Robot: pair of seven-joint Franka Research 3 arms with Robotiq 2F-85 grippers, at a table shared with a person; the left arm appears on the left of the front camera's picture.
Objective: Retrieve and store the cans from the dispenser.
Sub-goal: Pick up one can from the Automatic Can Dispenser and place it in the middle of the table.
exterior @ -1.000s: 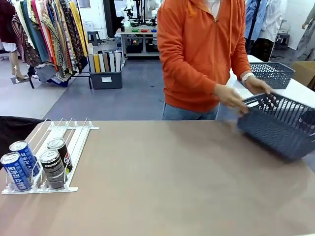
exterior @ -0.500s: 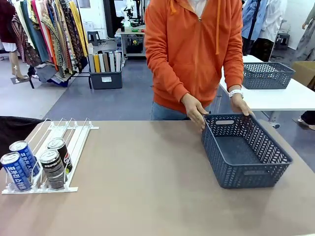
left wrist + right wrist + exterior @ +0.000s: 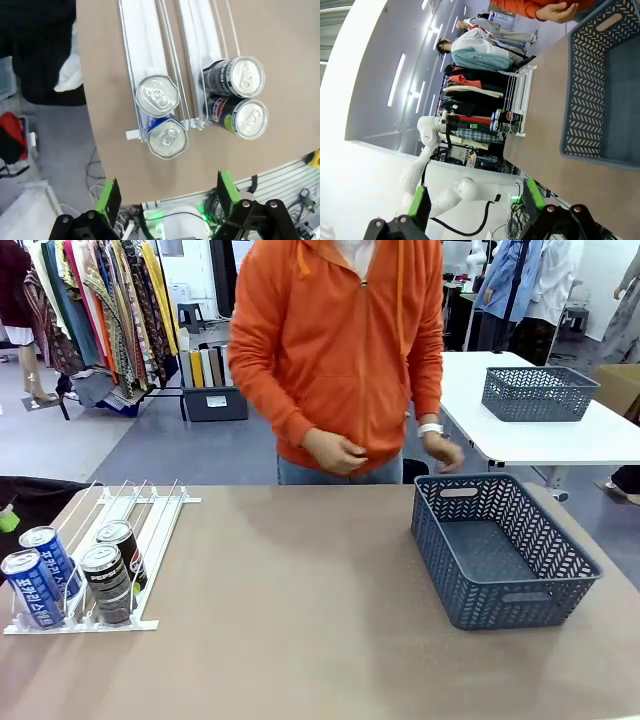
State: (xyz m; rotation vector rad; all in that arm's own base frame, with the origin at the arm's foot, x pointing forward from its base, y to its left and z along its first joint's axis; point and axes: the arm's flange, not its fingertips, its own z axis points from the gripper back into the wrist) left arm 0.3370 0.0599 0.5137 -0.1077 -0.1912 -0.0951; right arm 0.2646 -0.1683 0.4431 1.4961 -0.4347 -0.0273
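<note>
Four cans (image 3: 108, 583) stand in the dispenser (image 3: 150, 512) at the near left of the table (image 3: 300, 620), all at its low end by the white stops. Two blue ones sit one behind the other in one lane. Two black ones sit the same way in a lane to their right.

The blue cans carry white Korean lettering down the side, too small to read with any certainty. The black ones show a small round logo and pale print that cannot be made out.

The left wrist view looks down on four silver tops with pull tabs. The left claw (image 3: 167, 192) hovers off the table's near edge, short of the dispenser, its green pads (image 3: 110, 196) wide apart with nothing between them.

The right claw (image 3: 475, 200) is also spread and empty, off the near edge of the table. A grey basket (image 3: 600, 100) lies ahead of it, with the dispenser farther along.

In the front view the basket sits empty at the table's right. A person in an orange hoodie stands behind the table, both hands (image 3: 335, 452) raised at the waist and off the basket. A second basket (image 3: 540, 392) rests on a white table behind.
</note>
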